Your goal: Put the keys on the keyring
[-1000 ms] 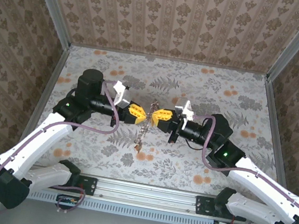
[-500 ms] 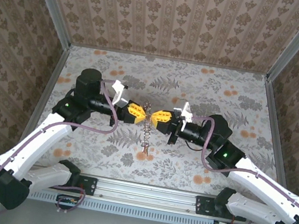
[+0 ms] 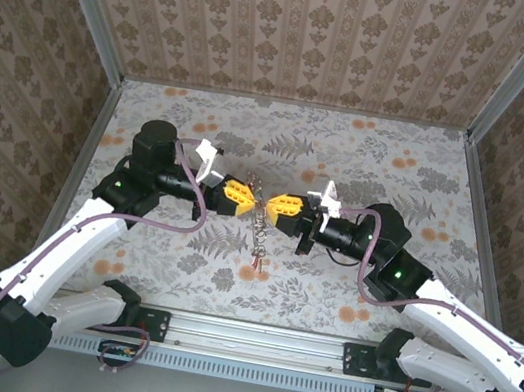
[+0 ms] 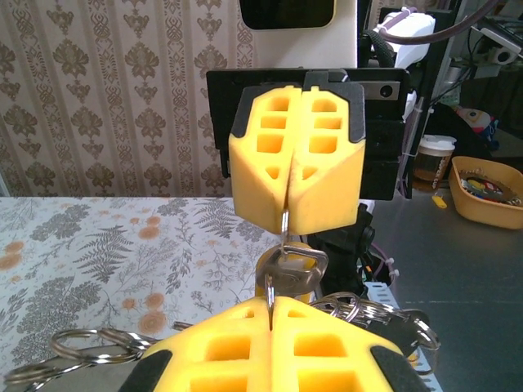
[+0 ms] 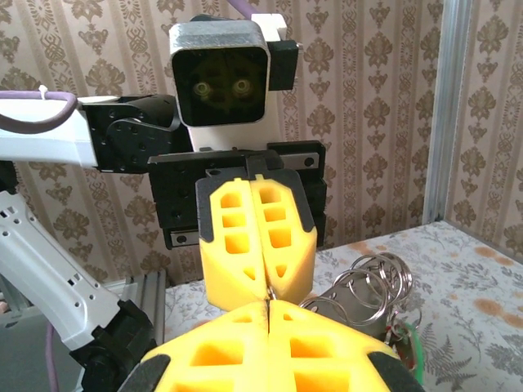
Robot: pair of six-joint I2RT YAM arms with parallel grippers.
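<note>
Keyring [image 3: 260, 208] hangs over the middle of the table [image 3: 379, 166], pinched from both sides. Left gripper [image 3: 247, 200] and right gripper [image 3: 274, 203] are both closed tightly on its thin wire, tips almost meeting. Keys [image 3: 256, 244] dangle below it, above the table.

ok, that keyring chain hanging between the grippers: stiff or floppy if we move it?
Probably floppy: the keyring chain dangles below the shut left gripper and right gripper. Likely swings and tangles; its split rings bunch loosely. Thin metal, possibly slippery.
</note>
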